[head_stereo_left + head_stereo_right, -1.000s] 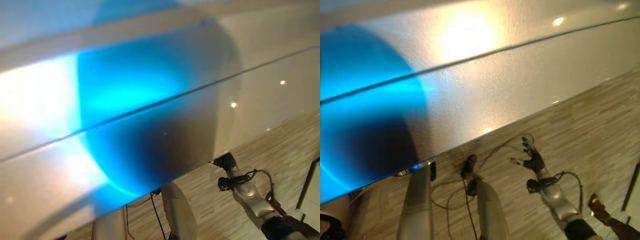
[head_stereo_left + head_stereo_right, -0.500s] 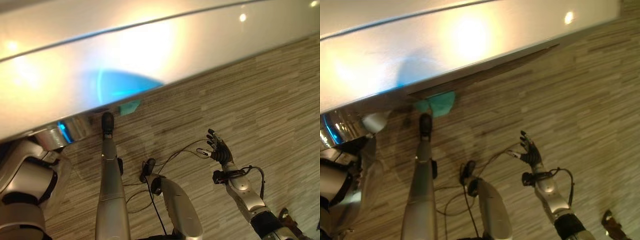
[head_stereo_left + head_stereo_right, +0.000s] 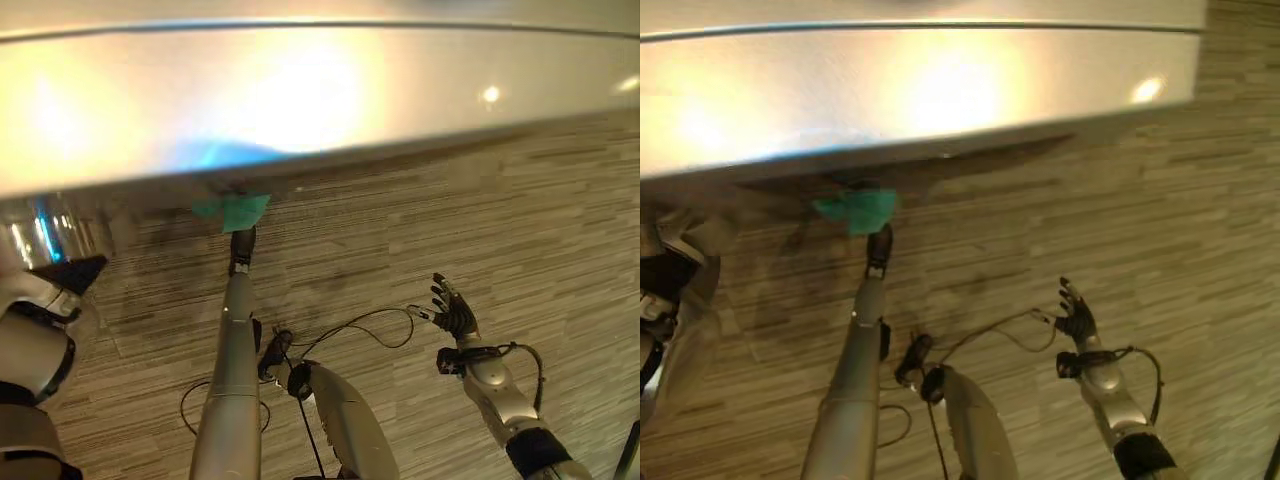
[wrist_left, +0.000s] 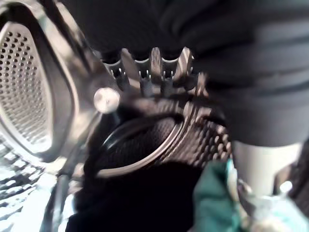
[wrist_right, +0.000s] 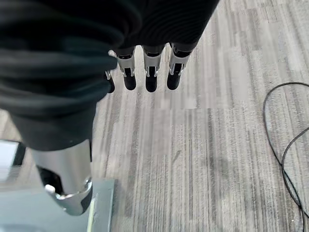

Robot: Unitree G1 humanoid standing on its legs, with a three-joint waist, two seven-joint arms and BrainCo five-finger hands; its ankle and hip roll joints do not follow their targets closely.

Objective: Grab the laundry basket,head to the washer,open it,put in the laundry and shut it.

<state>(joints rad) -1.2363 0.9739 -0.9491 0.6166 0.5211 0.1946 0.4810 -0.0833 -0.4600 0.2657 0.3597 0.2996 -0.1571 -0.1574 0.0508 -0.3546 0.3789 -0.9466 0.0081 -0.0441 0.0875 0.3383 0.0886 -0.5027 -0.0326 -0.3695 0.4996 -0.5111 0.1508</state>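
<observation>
1. Here, the laundry I can make out is a teal cloth (image 4: 211,195) just beside my left thumb, with a dark heap (image 4: 140,203) next to it at the washer's mouth.
2. From my head, that teal cloth pokes out under the edge of the washer (image 3: 300,100), whose pale glossy panel lies across the top of the scene.
3. My left robot hand (image 4: 151,67) reaches toward the perforated drum (image 4: 24,96), its fingers straight and curled round nothing.
4. Past those fingers sits a round metal ring (image 4: 140,154) with a dotted dark surface inside it.
5. My right robot hand (image 3: 455,312) hangs well apart from the washer over the striped floor (image 5: 203,145), fingers spread and empty.
</observation>
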